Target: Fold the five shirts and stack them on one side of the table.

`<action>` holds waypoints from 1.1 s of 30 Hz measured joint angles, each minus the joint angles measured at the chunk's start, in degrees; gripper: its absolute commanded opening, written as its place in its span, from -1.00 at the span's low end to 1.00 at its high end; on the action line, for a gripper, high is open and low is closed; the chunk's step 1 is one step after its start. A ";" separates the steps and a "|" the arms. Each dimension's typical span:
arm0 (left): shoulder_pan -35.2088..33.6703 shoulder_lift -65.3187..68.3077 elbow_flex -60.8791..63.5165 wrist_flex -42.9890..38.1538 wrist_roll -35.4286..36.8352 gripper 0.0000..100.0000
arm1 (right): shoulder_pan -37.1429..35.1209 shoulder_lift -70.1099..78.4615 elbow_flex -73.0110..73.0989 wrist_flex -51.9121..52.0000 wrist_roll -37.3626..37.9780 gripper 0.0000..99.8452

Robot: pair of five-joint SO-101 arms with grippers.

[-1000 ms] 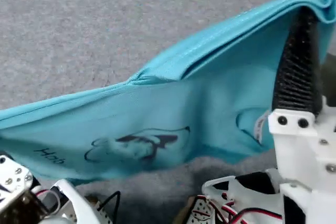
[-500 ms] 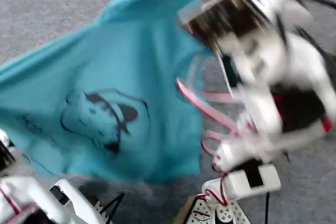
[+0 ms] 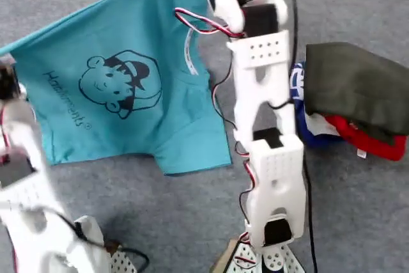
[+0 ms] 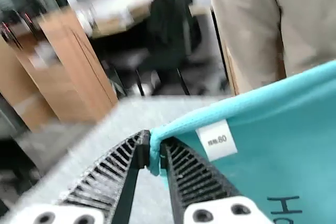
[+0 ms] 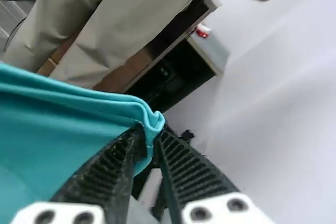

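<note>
Over the far-left part of the grey table [image 3: 160, 222], a teal shirt [image 3: 137, 129] hangs spread out from its top edge, print side facing the high view. It has a dark outline of a bear face in a cap, a line of lettering beside it and a white neck tag. Left gripper [image 4: 152, 142] is clamped on the hem at the far-left corner beside a small white label, right gripper [image 5: 150, 132] is clamped on the edge at far centre, and a pile of folded shirts [image 3: 358, 91] sits on the right, olive over red and blue.

One teal shirt [image 3: 128, 81], three folded shirts [image 3: 358, 87] [image 3: 374, 143] [image 3: 298, 91], two arms [image 3: 265, 126] [image 3: 25, 215]
</note>
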 measured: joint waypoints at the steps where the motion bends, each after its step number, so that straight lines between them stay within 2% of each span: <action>1: 0.00 4.84 -2.73 -0.44 0.62 -0.96 | -0.09 0.97 0.00 -0.97 -1.41 -1.00; 6: 0.09 27.87 -18.20 -1.23 2.11 -0.96 | -0.09 4.48 0.00 -5.45 -7.21 -1.00; 10: 0.18 43.25 -29.10 -0.62 2.11 -0.96 | -0.18 7.21 0.00 -6.86 -8.44 -1.00; 15: 0.00 56.00 -42.99 11.60 2.11 -0.96 | 0.44 8.79 0.09 -6.95 -8.53 -1.00; 18: -0.44 58.29 -50.46 22.59 2.11 -0.96 | 0.26 8.79 0.00 -4.75 -8.70 -1.00; 25: 0.00 58.37 -61.98 44.22 2.11 -0.96 | 0.18 8.79 -2.81 8.88 -8.53 -0.99; 28: 1.32 58.02 -62.68 47.38 2.02 -0.96 | 0.44 8.79 -4.13 12.57 -8.18 -0.99; 33: 4.48 55.82 -58.90 48.09 1.76 -0.96 | -1.85 8.79 -4.31 24.26 -2.64 -0.99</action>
